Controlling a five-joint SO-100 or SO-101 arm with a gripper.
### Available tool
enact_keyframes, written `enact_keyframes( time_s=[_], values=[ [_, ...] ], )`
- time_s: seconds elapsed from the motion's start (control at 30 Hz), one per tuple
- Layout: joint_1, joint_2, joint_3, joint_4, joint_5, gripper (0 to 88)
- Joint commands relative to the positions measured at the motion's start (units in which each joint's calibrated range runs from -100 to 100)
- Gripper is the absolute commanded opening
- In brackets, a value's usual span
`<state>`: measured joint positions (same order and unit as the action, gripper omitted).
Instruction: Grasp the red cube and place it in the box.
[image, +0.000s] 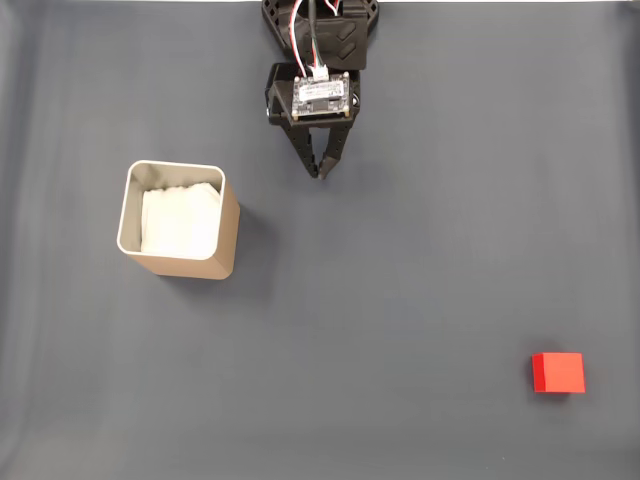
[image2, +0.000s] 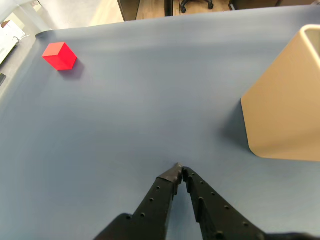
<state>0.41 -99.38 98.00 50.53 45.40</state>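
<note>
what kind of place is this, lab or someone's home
Probably an office or lab bench: a plain grey mat holds just the red cube and the box, and the wrist view shows chair casters on wooden flooring beyond.

no readable text, no labels, no brands, no numbers on anything
</note>
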Motion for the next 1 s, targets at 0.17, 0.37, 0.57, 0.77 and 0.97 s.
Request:
enact_keyframes(
  time_s=[0.17,0.37,0.57,0.77,0.97],
  values=[
    [0.1,7.7,-9.5,-6.0,-0.2,0.1],
    [-0.2,17.0,-19.1,-7.6,-1.1,0.1],
    [-0.9,28.4,-32.7,-7.4,-1.9,0.1],
    [-2.2,37.1,-42.9,-6.8,-1.2,0.1],
    [-5.1,44.0,-51.1,-3.6,0.3,0.1]
  ],
)
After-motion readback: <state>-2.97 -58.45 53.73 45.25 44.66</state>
